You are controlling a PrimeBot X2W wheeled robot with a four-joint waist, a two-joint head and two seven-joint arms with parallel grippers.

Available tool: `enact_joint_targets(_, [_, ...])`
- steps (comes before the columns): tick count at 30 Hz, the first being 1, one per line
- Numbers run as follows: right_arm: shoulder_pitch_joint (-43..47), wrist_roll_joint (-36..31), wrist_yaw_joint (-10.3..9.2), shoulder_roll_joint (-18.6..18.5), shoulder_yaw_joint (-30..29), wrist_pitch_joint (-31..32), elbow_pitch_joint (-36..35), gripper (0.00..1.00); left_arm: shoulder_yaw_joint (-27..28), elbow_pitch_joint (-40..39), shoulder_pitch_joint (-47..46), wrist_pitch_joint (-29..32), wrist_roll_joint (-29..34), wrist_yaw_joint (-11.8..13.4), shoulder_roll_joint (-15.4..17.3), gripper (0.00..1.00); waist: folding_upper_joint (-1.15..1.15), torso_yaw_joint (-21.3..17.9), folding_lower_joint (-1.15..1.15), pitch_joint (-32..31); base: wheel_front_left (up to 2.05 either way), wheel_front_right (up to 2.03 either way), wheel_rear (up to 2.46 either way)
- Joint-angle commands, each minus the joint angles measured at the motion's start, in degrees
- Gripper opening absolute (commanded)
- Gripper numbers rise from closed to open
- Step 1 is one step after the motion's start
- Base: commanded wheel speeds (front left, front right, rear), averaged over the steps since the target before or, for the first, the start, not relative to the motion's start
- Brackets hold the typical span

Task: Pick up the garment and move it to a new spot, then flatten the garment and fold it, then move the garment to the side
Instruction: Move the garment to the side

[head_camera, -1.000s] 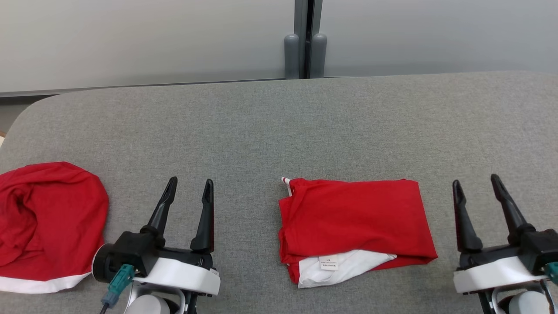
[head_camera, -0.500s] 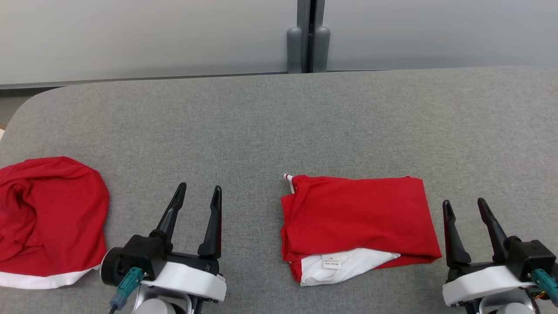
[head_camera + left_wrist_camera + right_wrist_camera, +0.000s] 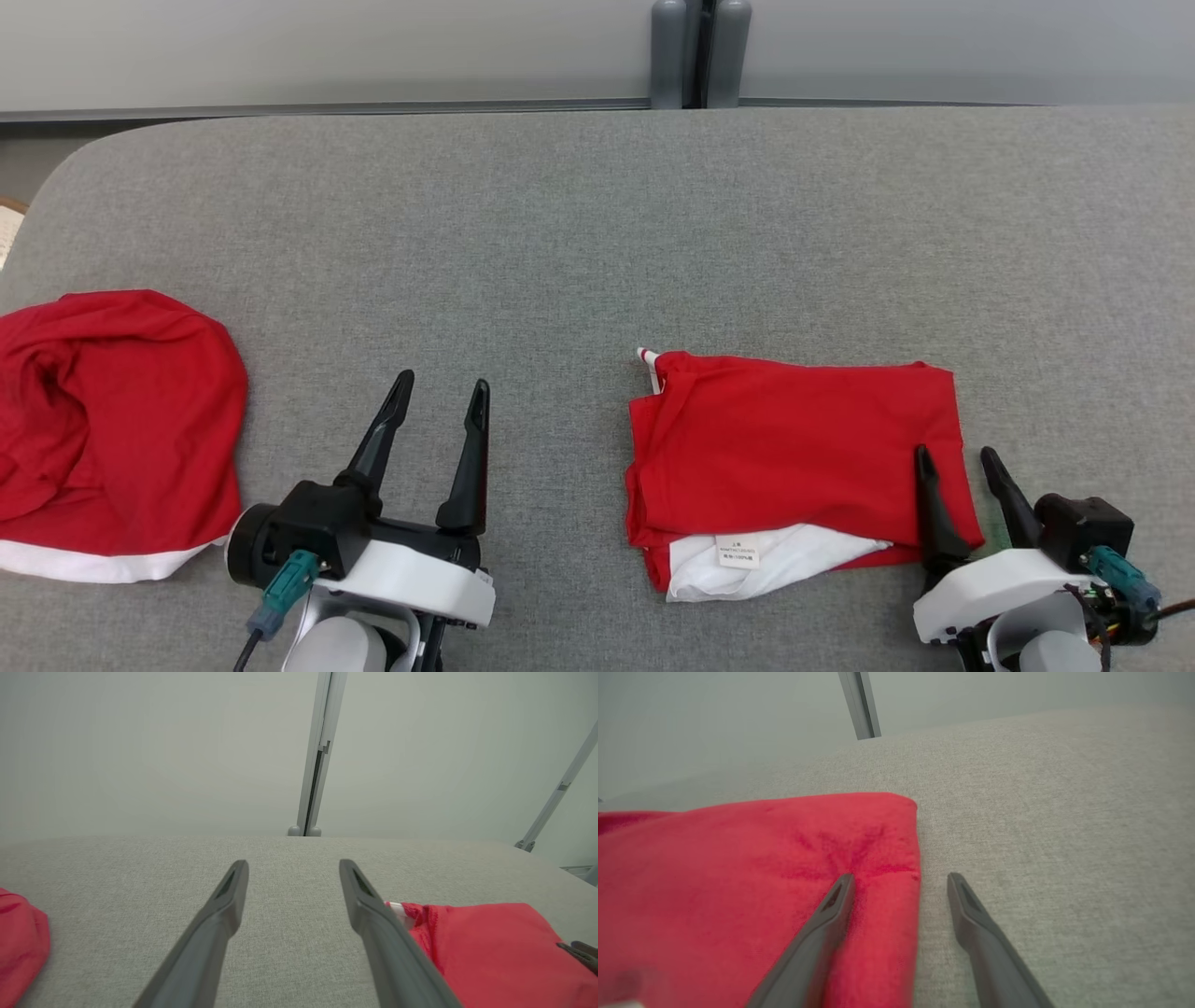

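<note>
The garment [image 3: 794,448] lies folded on the grey table [image 3: 597,233], right of centre: red cloth with a white layer and a label showing at its near edge. My right gripper [image 3: 954,452] is open at the garment's right edge. In the right wrist view its [image 3: 901,876] left finger is over the red cloth [image 3: 738,858] and its right finger is over bare table. My left gripper [image 3: 442,380] is open over bare table, left of the garment. In the left wrist view this gripper [image 3: 293,863] holds nothing, and the garment [image 3: 486,938] lies to its right.
A second red garment [image 3: 112,420] with a white hem lies crumpled at the table's left edge, also in the left wrist view [image 3: 18,942]. A pale wall with a grey post [image 3: 700,51] stands behind the table's far edge. The table's left corner is rounded.
The head camera has tilted down and shifted. My right gripper has moved left, from beside the garment to straddling its right edge. The left gripper has stayed where it was.
</note>
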Motion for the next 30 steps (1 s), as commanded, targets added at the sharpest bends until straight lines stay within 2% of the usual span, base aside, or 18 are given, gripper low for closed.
enact_joint_targets(1, [-1.04, -0.13, -0.02, 0.10, 0.31, 0.24, 1.22, 1.00, 0.07, -0.01, -1.44, 0.00, 0.32, -0.02, 0.19, 1.00, 0.00, 0.41, 0.00, 0.46, 0.00, 0.00, 0.00])
enact_joint_targets(5, [-2.21, 0.00, -0.02, 0.41, 0.82, 0.83, 4.65, 1.00, -0.15, 0.06, -1.40, 0.00, 0.34, 0.13, 0.18, 1.00, 0.00, 0.65, 0.00, 0.86, 0.00, 0.00, 0.00])
enact_joint_targets(6, [-2.42, 0.15, -0.02, 0.53, 1.16, 0.93, 5.30, 0.44, -0.30, 0.17, -1.40, 0.00, 0.48, 0.09, 0.18, 1.00, 0.00, 0.63, 0.00, 0.88, 0.00, 0.00, 0.00])
enact_joint_targets(7, [-2.73, -0.25, -0.02, 0.55, 1.51, 0.75, 5.79, 0.00, -0.47, 0.24, -1.38, 0.00, 0.59, -0.01, 0.18, 1.00, 0.00, 0.57, 0.00, 0.90, 0.00, 0.00, 0.00])
enact_joint_targets(12, [-4.35, -2.17, -0.07, -0.75, 2.74, -0.68, 5.48, 0.00, -0.65, -0.19, -1.11, 0.00, 1.05, 0.15, 0.17, 1.00, 0.00, -0.94, 0.00, 0.68, 0.00, 0.00, 0.00])
enact_joint_targets(16, [-5.82, -5.17, -0.07, -3.16, 5.25, -1.13, 2.99, 0.00, -1.09, -0.91, -1.77, 0.01, 2.33, -0.41, 0.18, 1.00, 0.00, -3.33, 0.00, 0.63, 0.00, 0.00, 0.00])
enact_joint_targets(21, [-7.49, -7.68, -0.07, -8.78, 8.80, -1.25, -0.47, 0.00, -3.21, -1.91, -4.08, 0.00, 1.97, -0.65, 0.15, 1.00, 0.00, -6.66, 0.00, 1.19, 0.00, 0.00, 0.00])
enact_joint_targets(27, [-11.37, -7.44, -0.08, -17.95, 13.22, -1.27, -2.28, 0.00, -6.57, -3.25, -7.48, 0.00, 4.78, -1.18, 0.21, 1.00, 0.00, -11.38, 0.00, 3.87, 0.00, 0.00, 0.00])
enact_joint_targets(28, [-11.37, -7.44, -0.08, -17.95, 13.22, -1.27, -2.28, 0.00, -6.57, -3.25, -7.48, 0.00, 4.78, -1.18, 0.21, 1.00, 0.00, -11.38, 0.00, 3.87, 0.00, 0.00, 0.00])
enact_joint_targets(30, [-12.72, -7.07, -0.07, -20.59, 14.23, -1.24, -2.00, 0.00, -7.14, -3.60, -8.46, 0.00, 5.46, -1.40, 0.23, 1.00, 0.00, -12.86, 0.00, 5.30, 0.00, 0.00, 0.00])
